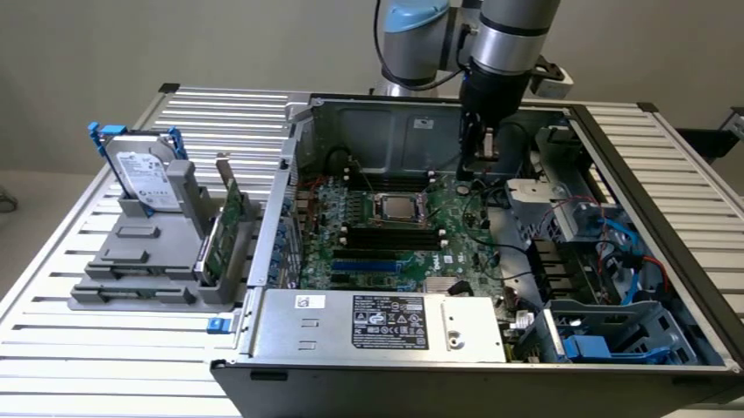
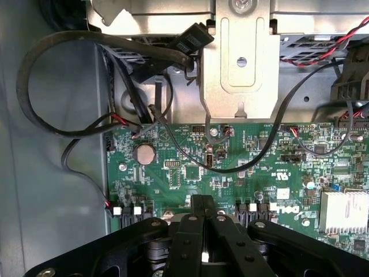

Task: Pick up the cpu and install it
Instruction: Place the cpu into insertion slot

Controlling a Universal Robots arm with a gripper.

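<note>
Small silvery square cpu (image 1: 395, 207), seemingly seated at centre frame, looks light, stiff and fragile: take it by its edges. Black fingers (image 2: 189, 242) are closed together over the green motherboard (image 1: 465, 235).

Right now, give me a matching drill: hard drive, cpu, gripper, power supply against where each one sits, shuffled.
Things:
1. hard drive
2. cpu
3. gripper
4. power supply

Places:
A. in the socket, middle of the motherboard
B. upright in the grey holder, outside the case, on the exterior view's left
C. inside the case, at the edge nearest the exterior camera, black label facing up
D. shut, empty, above the motherboard's far end

Pairs: 1-B, 2-A, 3-D, 4-C
</note>
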